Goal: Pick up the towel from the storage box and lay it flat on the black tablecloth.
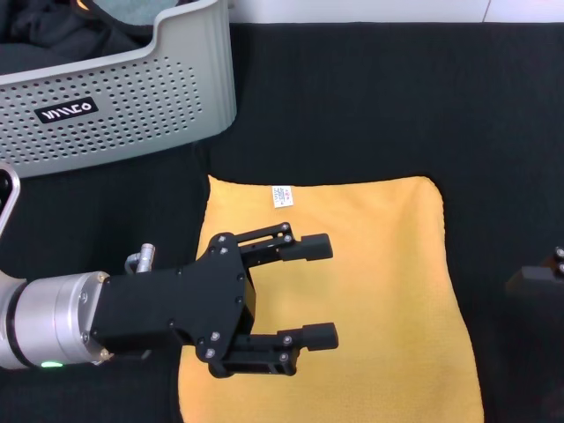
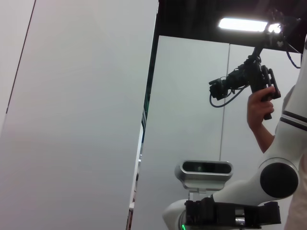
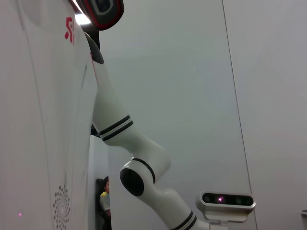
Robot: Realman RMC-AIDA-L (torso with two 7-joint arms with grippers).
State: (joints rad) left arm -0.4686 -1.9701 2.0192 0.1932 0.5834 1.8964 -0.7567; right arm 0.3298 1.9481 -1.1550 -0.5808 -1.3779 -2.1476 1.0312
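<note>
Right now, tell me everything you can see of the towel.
The towel lies spread flat, yellow-orange face up, on the black tablecloth, in front of the storage box. It looks like soft terry, roughly rectangular with rounded corners, and its near edge runs out of the head view. A small white tag sits at its far edge. The left hand, open, is over its left part; it isn't touching the towel.

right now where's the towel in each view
Head view: the towel lies spread flat, yellow face up, on the black tablecloth, with the open left end effector above it.
Left wrist view: not in it, only walls, robot body and a person holding a device.
Right wrist view: not in it.
Shared landmark: none with the head view; both wrist views show pale wall panels.
</note>
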